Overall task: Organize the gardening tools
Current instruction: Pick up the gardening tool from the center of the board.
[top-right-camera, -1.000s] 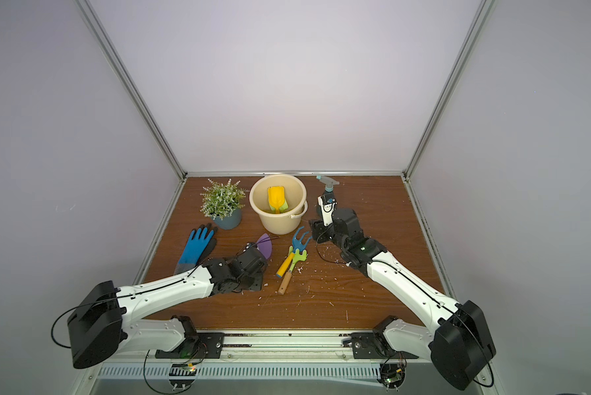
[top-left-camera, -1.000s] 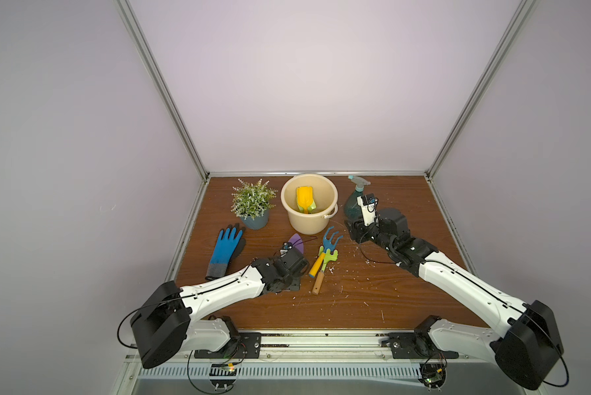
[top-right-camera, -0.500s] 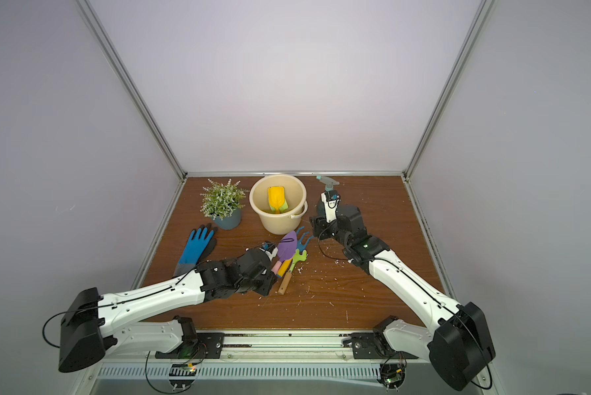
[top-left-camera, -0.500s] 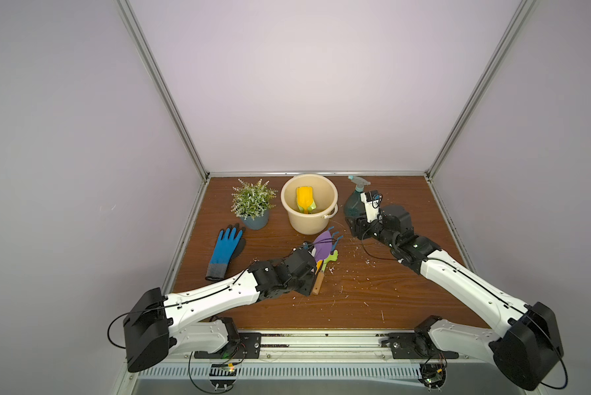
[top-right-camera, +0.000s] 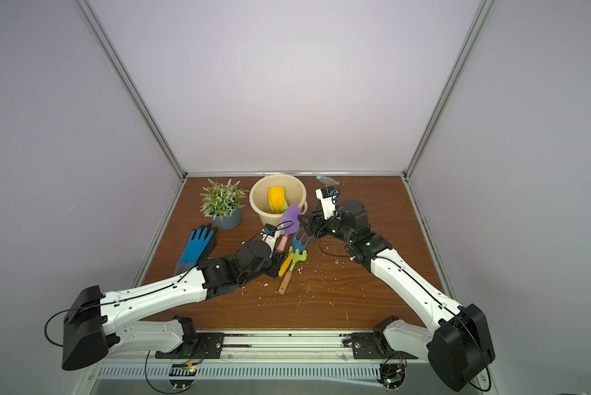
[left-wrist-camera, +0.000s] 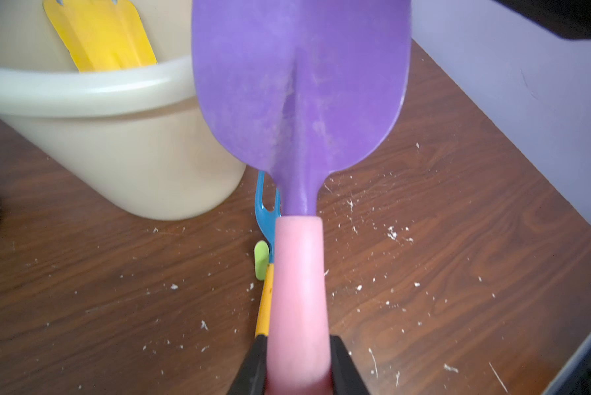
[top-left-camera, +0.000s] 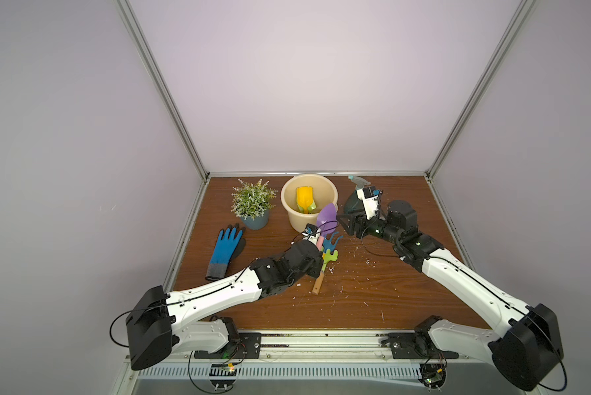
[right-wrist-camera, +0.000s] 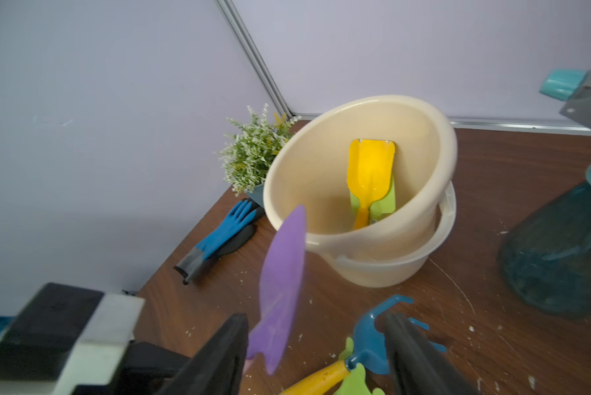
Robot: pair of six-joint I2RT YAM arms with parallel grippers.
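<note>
My left gripper [left-wrist-camera: 297, 342] is shut on the pink handle of the purple trowel [top-left-camera: 326, 219], which it holds off the table. The trowel's blade [left-wrist-camera: 301, 85] points at the cream bucket [top-left-camera: 287, 191]. My right gripper [right-wrist-camera: 314, 318] stands open just right of the blade tip, holding nothing. A yellow trowel [right-wrist-camera: 369, 171] and a lime-green one [right-wrist-camera: 388, 201] lie inside the bucket. On the table below lie a blue rake [top-left-camera: 331, 239] and a lime-green rake [top-left-camera: 330, 256]. The teal spray bottle [right-wrist-camera: 561, 246] stands behind my right wrist.
A potted plant [top-left-camera: 253, 201] stands left of the bucket, and a blue-and-grey glove [top-left-camera: 225, 249] lies in front of it. White crumbs are scattered over the wooden table [top-left-camera: 373, 301]. Walls close in the back and both sides.
My left gripper lifted the purple trowel off the table and carried it right and back toward the bucket. My right gripper opened wider and shifted slightly toward the trowel.
</note>
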